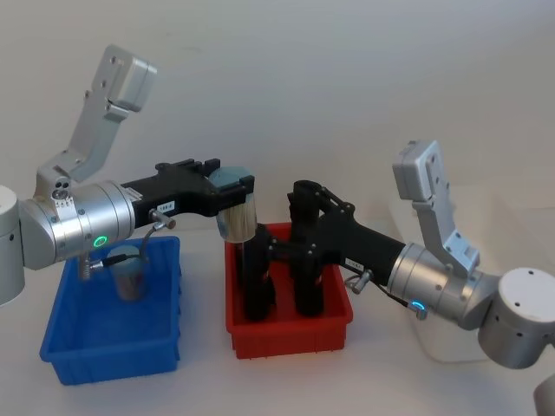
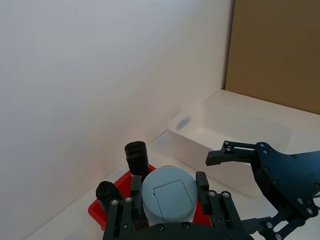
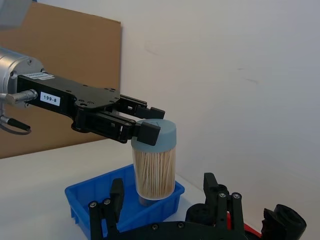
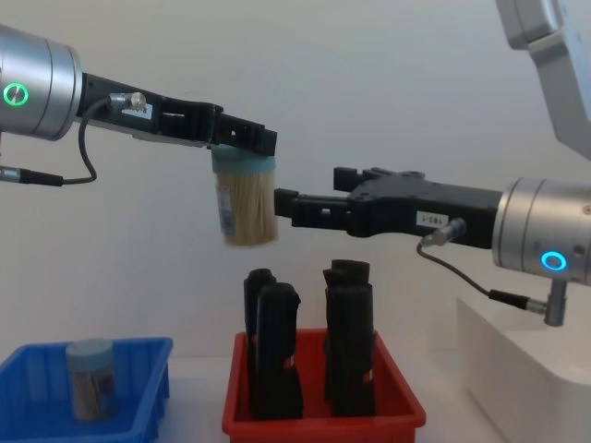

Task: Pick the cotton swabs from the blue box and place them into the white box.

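My left gripper (image 1: 231,185) is shut on the pale blue lid of a cotton swabs jar (image 1: 236,217). The jar (image 4: 247,208) hangs in the air above the red bin's left side, also seen from the right wrist (image 3: 155,162) and as a lid (image 2: 169,194). A second cotton swabs jar (image 1: 130,271) stands in the blue box (image 1: 108,351). My right gripper (image 4: 288,208) is open and level with the hanging jar, its tips right beside it. The white box (image 4: 526,369) sits at the right, under my right arm.
A red bin (image 1: 290,336) between the two boxes holds tall black upright objects (image 4: 349,346) directly below the held jar. A white wall stands close behind the table. A brown board (image 2: 275,50) leans beyond the white box (image 2: 230,135).
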`<state>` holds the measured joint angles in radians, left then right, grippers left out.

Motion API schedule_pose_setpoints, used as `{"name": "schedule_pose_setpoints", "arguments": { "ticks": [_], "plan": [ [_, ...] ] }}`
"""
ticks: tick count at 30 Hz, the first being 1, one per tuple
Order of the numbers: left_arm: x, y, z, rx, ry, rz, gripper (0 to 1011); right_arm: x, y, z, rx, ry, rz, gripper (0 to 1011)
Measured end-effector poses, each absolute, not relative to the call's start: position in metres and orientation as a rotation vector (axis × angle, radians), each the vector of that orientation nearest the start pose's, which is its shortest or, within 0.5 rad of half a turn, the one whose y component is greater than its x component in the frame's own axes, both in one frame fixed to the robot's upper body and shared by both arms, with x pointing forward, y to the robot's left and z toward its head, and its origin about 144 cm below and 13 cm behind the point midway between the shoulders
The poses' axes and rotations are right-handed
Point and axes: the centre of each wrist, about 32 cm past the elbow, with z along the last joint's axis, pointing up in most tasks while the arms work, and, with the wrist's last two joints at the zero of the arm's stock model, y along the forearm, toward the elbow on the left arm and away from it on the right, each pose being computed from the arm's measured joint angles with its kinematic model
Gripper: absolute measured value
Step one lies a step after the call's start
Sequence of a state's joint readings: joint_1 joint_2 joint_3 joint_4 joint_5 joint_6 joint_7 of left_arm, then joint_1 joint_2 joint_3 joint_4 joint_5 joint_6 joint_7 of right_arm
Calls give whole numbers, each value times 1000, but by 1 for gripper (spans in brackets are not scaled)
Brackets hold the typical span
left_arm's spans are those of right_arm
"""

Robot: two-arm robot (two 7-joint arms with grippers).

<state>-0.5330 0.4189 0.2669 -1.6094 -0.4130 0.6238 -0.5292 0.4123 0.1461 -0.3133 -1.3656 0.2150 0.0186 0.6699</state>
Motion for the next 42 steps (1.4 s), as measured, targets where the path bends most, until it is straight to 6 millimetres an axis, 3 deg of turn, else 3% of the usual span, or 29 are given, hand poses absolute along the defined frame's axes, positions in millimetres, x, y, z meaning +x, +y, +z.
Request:
{"name": "schedule_pose_setpoints", "arguments": {
  "ticks": [30, 42],
  "plan": [
    [556, 265, 1340, 210, 72, 820, 652, 607, -163, 1217, 14, -117, -498, 1002],
    [556, 265, 1341, 210, 72, 821, 652, 619, -160, 1217, 9, -115, -491, 707]
  ]
}}
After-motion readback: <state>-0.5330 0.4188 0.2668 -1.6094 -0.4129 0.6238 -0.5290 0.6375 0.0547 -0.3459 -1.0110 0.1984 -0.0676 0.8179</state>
